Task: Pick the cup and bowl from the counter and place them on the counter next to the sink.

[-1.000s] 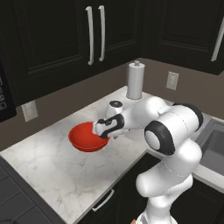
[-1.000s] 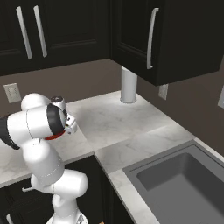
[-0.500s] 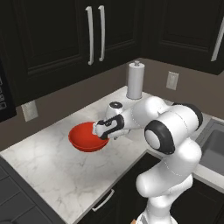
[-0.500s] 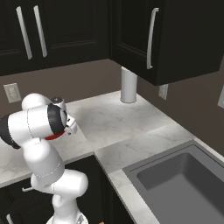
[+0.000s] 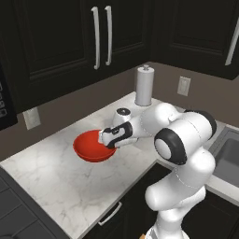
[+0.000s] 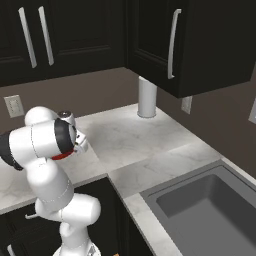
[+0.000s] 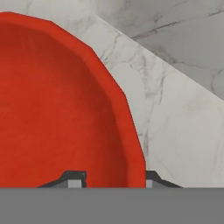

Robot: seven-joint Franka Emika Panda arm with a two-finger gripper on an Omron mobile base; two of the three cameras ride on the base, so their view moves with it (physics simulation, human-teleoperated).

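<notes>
Fingers straddle one red bowl's rim; two tips.

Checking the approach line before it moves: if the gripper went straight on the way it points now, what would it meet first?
The bowl: its rim wall stands between the gripper's fingertips, one inside, one outside. Below lies the counter, though depth is unclear.

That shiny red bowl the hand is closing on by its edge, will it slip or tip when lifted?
The wide, shallow, glossy red bowl looks rigid, so it should keep its shape. Its gloss hints it may be slippery, and the hand straddles only one side of the rim, so it will probably hang tilted. It sits flat on the white marble counter, so rolling seems unlikely.
</notes>
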